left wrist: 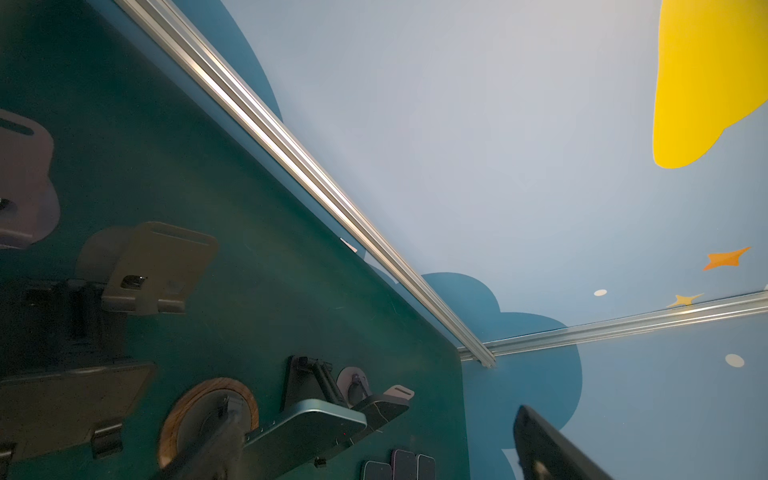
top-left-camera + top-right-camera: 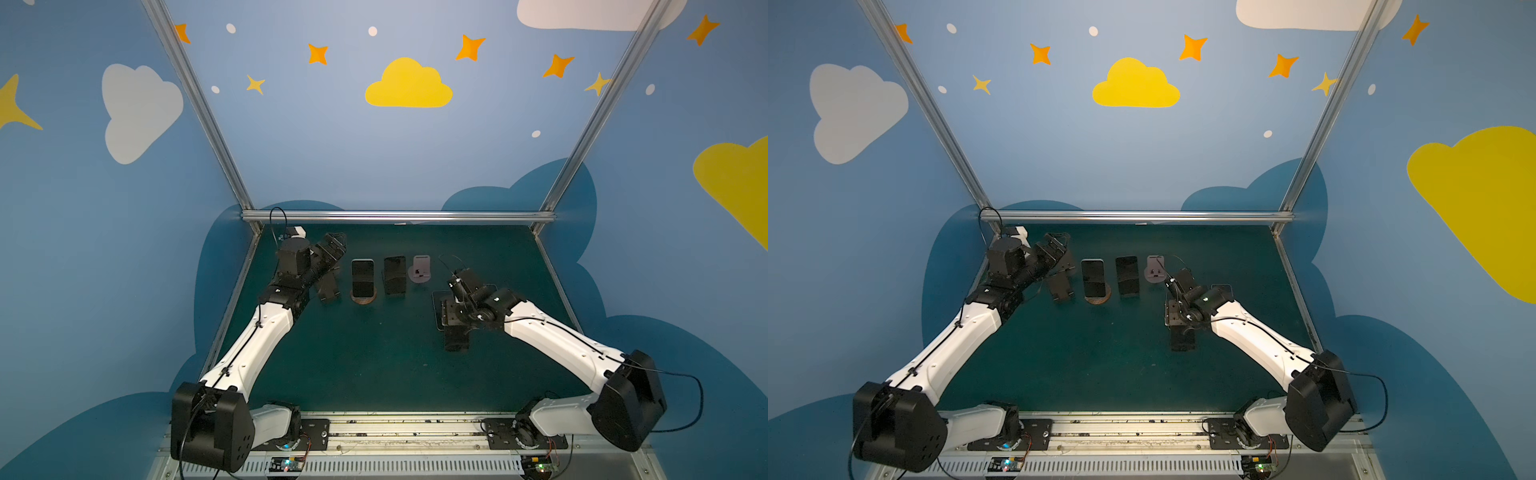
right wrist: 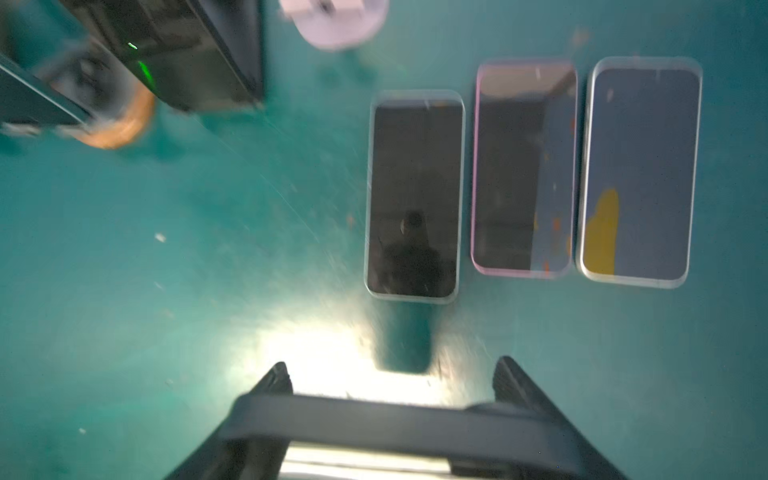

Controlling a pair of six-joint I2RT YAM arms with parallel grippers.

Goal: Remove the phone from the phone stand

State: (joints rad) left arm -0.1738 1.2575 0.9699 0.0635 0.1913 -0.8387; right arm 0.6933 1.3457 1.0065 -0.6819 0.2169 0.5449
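Low over the tabletop, just beside three phones lying flat, holding what looks like a dark phone in the right pincer, closed tight on its sides and clear of the stands. Seems the setting-down step, with the left pincer wide open and empty at back left. Next calls for lowering, laying flat beside the row, then opening.

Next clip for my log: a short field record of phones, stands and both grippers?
phones on stands: light-edged phone on wooden stand; black phone on black stand
empty stands: lilac stand; dark stand beside left gripper
lying flat: three phones side by side on the table
right gripper: shut on a fourth phone, above the table
left gripper: open, empty
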